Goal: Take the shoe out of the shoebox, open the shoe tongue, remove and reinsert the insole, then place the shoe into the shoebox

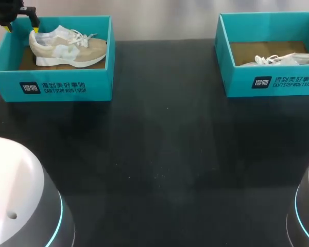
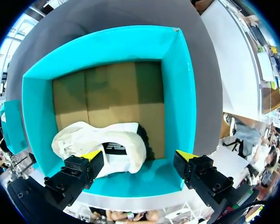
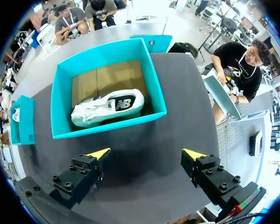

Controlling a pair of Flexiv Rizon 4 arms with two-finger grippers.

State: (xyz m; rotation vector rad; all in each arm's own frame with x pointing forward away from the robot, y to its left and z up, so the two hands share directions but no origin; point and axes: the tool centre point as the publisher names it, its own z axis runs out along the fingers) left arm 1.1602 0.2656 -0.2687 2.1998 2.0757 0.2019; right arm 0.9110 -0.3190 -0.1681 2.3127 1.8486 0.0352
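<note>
- The beige shoe (image 1: 67, 49) is seen inside the left shoebox (image 1: 51, 87), at the far left of the worktop (image 1: 159, 154), and has not yet been lifted out. Its long axis runs along the box, with the heel at the outer end and the toe toward the worktop's middle.
- The left gripper (image 2: 139, 156) is held above that heel end, fingers spread wide and nothing gripped. In the left wrist view one finger is over the heel collar and the other over the box's wall. The shoe is thus off-centre toward one finger rather than squarely between both. Whether the nearer finger touches the shoe cannot be told.
- A white shoe (image 3: 107, 106) is seen lying in the right shoebox (image 3: 109, 126). The right gripper (image 3: 147, 154) is held over bare worktop short of that box, fingers likewise apart and empty, with the shoe well ahead of them.
- The left arm is judged the nearer to a grasp. A sideways shift, so that both fingers straddle the heel, is judged necessary before closing.
</note>
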